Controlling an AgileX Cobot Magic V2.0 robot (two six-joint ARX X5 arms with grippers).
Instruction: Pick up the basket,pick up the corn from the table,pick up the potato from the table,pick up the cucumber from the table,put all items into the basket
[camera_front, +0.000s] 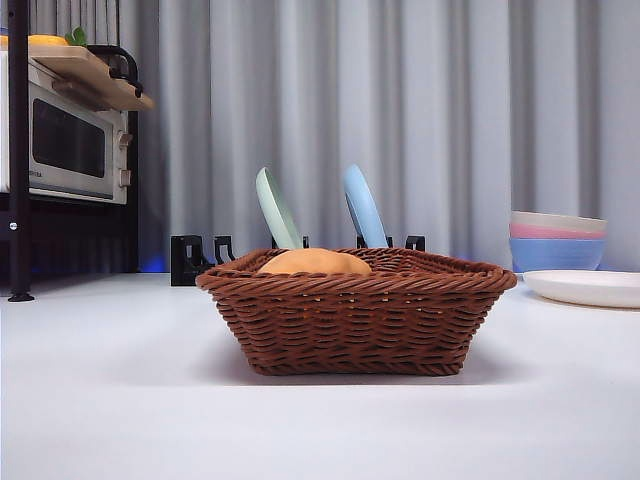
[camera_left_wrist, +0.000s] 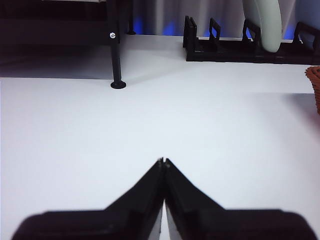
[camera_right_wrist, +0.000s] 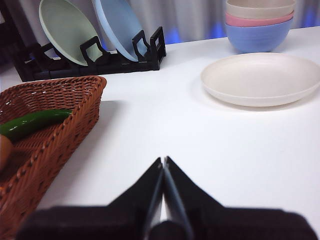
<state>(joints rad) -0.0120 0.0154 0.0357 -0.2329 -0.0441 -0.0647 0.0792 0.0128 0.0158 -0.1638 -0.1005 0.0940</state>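
Wicker basket (camera_front: 357, 315), one potato (camera_front: 313, 263), one cucumber (camera_right_wrist: 31, 123)

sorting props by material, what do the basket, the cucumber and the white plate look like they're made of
The basket looks like brown woven wicker or rattan, possibly a plastic imitation: interlaced strands, braided rim, faint sheen.
The cucumber inside it looks like glossy moulded plastic, judging by the bright highlight along its green skin.
The white plate has a smooth matte cream surface, likely plastic or melamine; ceramic cannot be ruled out.

left hand (camera_left_wrist: 163, 161): jaws closed | right hand (camera_right_wrist: 163, 160): jaws closed
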